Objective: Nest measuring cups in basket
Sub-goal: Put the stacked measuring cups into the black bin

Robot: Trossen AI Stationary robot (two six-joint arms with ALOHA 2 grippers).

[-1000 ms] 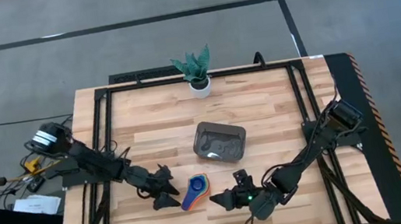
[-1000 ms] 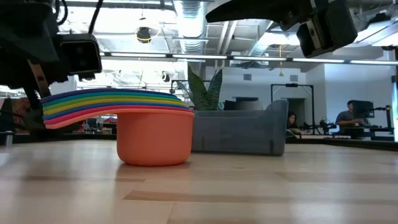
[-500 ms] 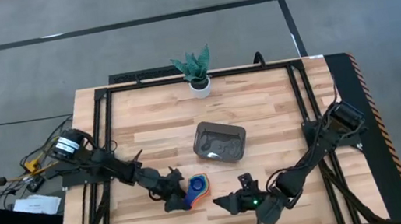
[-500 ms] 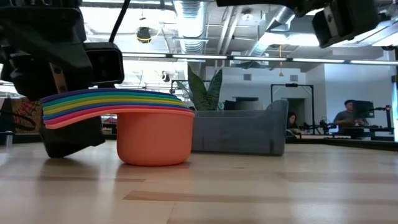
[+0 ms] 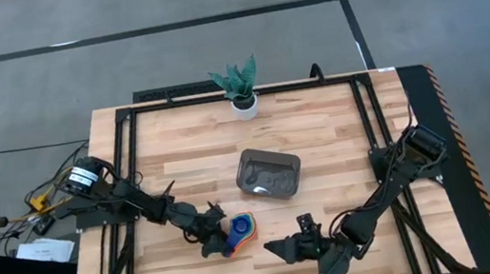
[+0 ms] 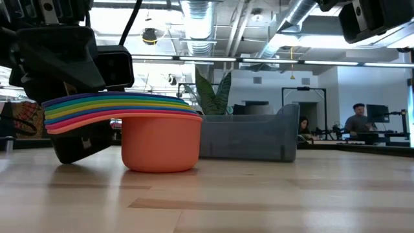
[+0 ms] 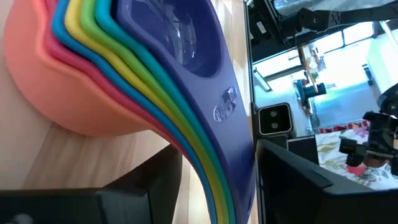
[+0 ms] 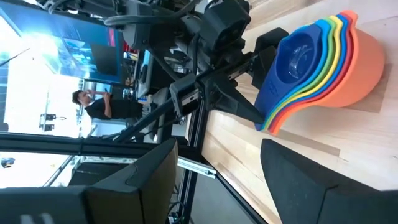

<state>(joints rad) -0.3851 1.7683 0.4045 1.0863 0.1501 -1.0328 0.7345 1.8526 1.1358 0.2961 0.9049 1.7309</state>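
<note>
A: cups are already nested into one rainbow stack, orange at the bottom, dark blue on top; stack sits on the table, near the front and left of centre; the basket is close behind it but apart, and holds no cups that I can see.

B: so nesting done, moving into the basket left?

A: that's my read; left gripper is at the handle end, fingers set either side of the fanned handles with a visible gap; partly closed, not pinching yet, as far as the left wrist view shows.

B: right one?

A: right gripper hangs just to the right of the stack, apart from it, fingers spread wide, holding nothing.

B: anything unclear?

A: can't count all seven; inner bowls are hidden inside each other, only rims and handles show; low view has the left gripper's tips behind the handles, so contact is hard to call; basket's interior is blocked by its wall there.
</note>
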